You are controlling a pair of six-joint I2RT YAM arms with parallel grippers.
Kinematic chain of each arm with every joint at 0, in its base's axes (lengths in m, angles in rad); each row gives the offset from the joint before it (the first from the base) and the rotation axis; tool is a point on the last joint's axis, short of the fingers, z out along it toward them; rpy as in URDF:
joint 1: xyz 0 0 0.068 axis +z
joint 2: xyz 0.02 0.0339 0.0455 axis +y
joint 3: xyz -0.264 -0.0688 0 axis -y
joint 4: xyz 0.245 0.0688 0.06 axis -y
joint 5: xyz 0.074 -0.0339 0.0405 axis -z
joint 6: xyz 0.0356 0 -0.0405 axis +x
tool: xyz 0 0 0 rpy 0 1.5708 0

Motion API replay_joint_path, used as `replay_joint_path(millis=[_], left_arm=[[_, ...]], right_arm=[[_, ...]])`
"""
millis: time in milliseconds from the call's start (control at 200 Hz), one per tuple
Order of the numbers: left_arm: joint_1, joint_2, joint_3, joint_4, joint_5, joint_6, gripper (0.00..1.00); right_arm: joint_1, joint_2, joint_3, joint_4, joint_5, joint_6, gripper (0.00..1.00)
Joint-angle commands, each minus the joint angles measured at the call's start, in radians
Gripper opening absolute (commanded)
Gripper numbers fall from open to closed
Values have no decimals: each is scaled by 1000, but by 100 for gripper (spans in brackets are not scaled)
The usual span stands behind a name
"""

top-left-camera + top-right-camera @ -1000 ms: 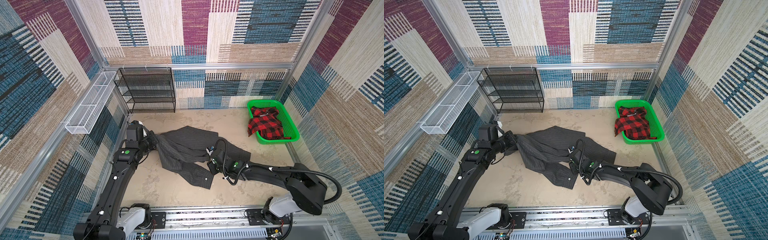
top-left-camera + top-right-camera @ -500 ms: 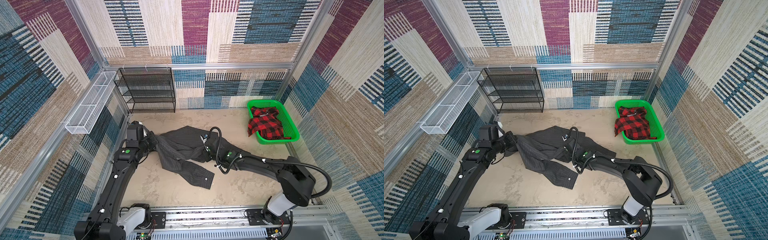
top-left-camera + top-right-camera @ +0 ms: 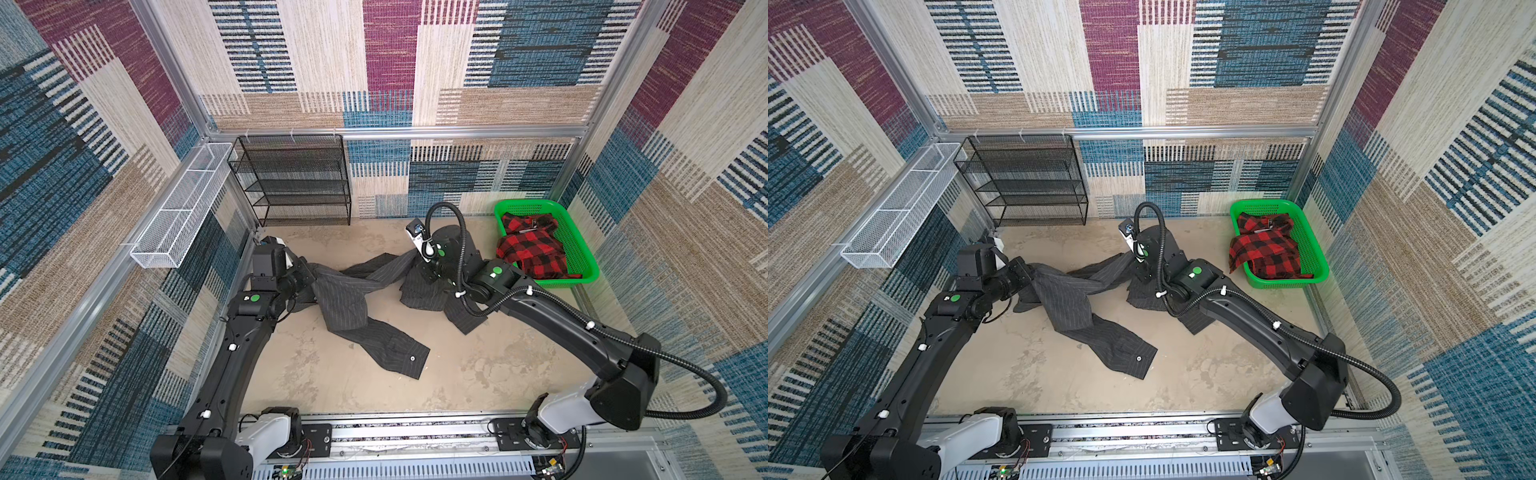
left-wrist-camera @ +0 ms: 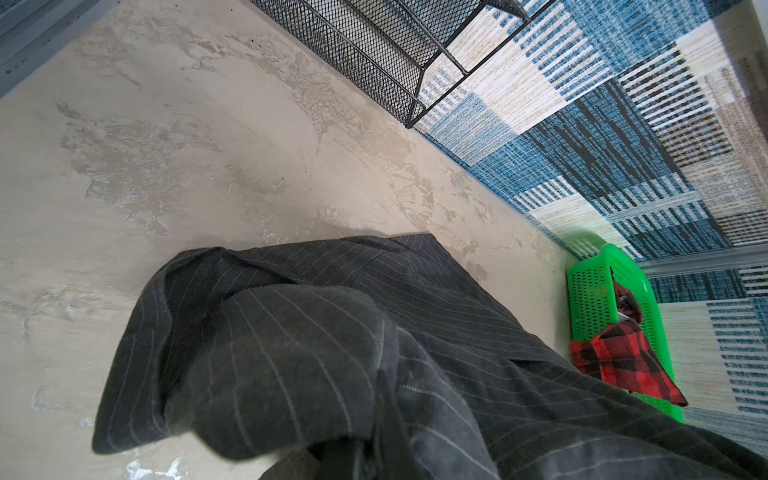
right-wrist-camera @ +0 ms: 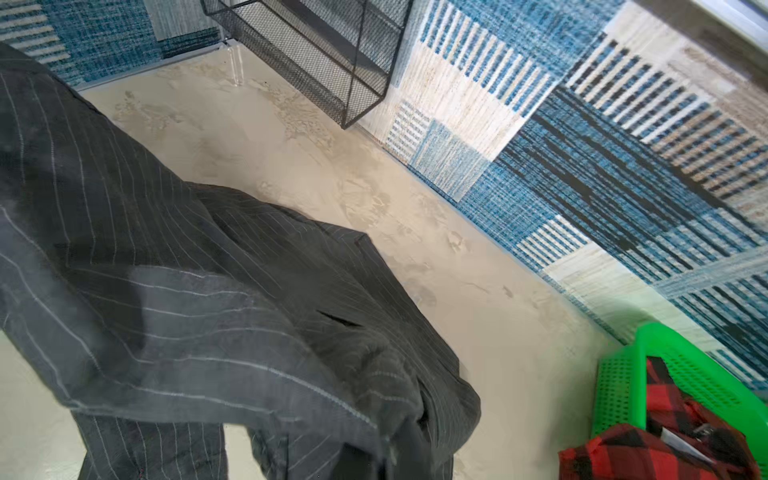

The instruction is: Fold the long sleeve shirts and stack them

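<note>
The cell is lined with patchwork carpet panels around a mottled beige work surface [image 3: 332,386], and a black mesh rack [image 3: 295,178] stands against the back wall. We find the charcoal pinstripe shirt [image 3: 345,295] in the middle of that surface, drawn into a twisted band between the two arms, with one cuffed sleeve [image 3: 399,357] trailing toward the front. The left gripper [image 3: 309,277] is buried in a bunch of cloth at the shirt's left end. The right gripper [image 3: 424,277] points down into the cloth near the right end. Fabric hides the jaws of both in every view, but both are closed tight, and the cloth gathered at each indicates a pinch on the shirt. We judge that the two holds are set well apart so the garment can be pulled open and spread flat before folding. The red-and-black check shirt [image 3: 532,253] sits crumpled in the green basket [image 3: 582,249], one edge draped over its left rim, awaiting its turn.
</note>
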Motion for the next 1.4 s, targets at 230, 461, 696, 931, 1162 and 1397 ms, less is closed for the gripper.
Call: replay_joint_path(millis=[230, 461, 696, 931, 1162, 1397], left_arm=[[83, -2, -36, -58, -128, 102, 0], [137, 73, -40, -93, -119, 78, 17], [154, 61, 4, -214, -39, 69, 63], [154, -53, -18, -340, 21, 64, 63], [154, -135, -74, -396, 69, 40, 63], [154, -210, -107, -456, 43, 30, 62]], right_arm=[[101, 314, -77, 51, -343, 41, 21], [102, 212, -176, 98, -343, 209, 47], [101, 42, -297, 23, -238, 442, 52], [26, -60, -443, 27, -195, 658, 48], [-41, -47, -512, 123, -264, 637, 49], [-51, 33, -514, 205, -349, 609, 44]])
